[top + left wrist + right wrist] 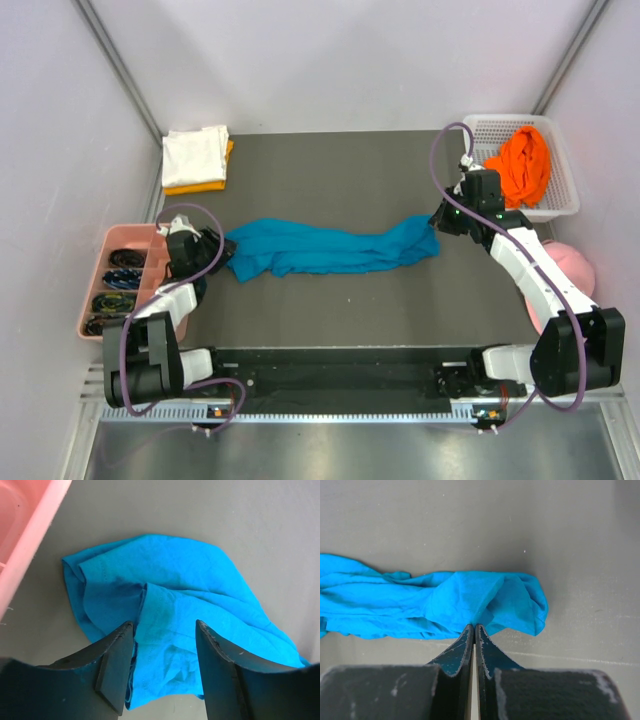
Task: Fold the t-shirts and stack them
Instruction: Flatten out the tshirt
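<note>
A teal-blue t-shirt (330, 250) lies bunched into a long strip across the middle of the dark table. My right gripper (437, 222) is shut, held empty above the shirt's right end (485, 597). At the shirt's left end (175, 580) my left gripper (207, 250) stands open, its two fingers straddling a fold of the cloth (164, 625) without pressing on it. A folded white t-shirt (195, 153) rests on a yellow-orange one (205, 186) at the back left. A bright orange t-shirt (525, 165) lies crumpled in the basket.
A white mesh basket (570, 200) stands at the back right. A pink cap (572, 266) lies by the right arm. A pink compartment tray (125, 240) with dark items sits at the left edge, close to the left gripper (25, 530).
</note>
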Controlling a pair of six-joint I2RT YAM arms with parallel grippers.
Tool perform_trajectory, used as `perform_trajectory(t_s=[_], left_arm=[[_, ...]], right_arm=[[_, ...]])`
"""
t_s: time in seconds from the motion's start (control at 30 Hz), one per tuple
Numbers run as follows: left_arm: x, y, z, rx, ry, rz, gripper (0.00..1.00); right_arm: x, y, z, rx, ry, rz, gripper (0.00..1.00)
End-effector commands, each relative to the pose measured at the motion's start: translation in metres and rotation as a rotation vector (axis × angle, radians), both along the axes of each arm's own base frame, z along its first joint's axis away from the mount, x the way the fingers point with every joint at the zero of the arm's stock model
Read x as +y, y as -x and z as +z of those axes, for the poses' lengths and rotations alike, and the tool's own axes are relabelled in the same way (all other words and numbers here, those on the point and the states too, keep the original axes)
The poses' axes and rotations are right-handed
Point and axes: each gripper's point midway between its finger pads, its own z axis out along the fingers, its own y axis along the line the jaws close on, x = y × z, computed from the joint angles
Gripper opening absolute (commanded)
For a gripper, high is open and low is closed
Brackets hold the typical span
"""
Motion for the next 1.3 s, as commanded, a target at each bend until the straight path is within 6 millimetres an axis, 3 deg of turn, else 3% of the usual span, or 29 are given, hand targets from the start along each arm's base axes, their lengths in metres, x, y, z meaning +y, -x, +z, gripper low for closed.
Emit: perform_trajectory(t_s=[0.0,0.3,0.67,1.0,1.1,1.27], left_arm=[[-0.001,-0.008,0.012,-0.065,0.012,-0.009,0.53],[-0.002,-0.008,0.006,-0.054,0.015,-0.011,0.34],[0.000,-0.008,0.003,-0.047,0.009,-0.007,0.30],[0.002,-0.007,0.001,-0.034,0.003,0.002,0.00],[0.002,-0.009,0.004,-0.029,0.006,0.002,0.00],[0.002,-0.019,0.031,-0.047,0.009,-0.001,0.00]], right_arm=[[0.001,-0.003,0.004,-0.017,0.006,0.010,0.00],[0.000,-0.003,0.004,-0.016,0.011,0.008,0.00],[0.000,-0.002,0.004,-0.015,0.010,0.009,0.00],[0.000,-0.002,0.004,-0.014,0.009,0.010,0.00],[0.000,-0.003,0.004,-0.017,0.007,0.009,0.00],[0.001,-0.003,0.007,-0.025,0.001,0.007,0.00]])
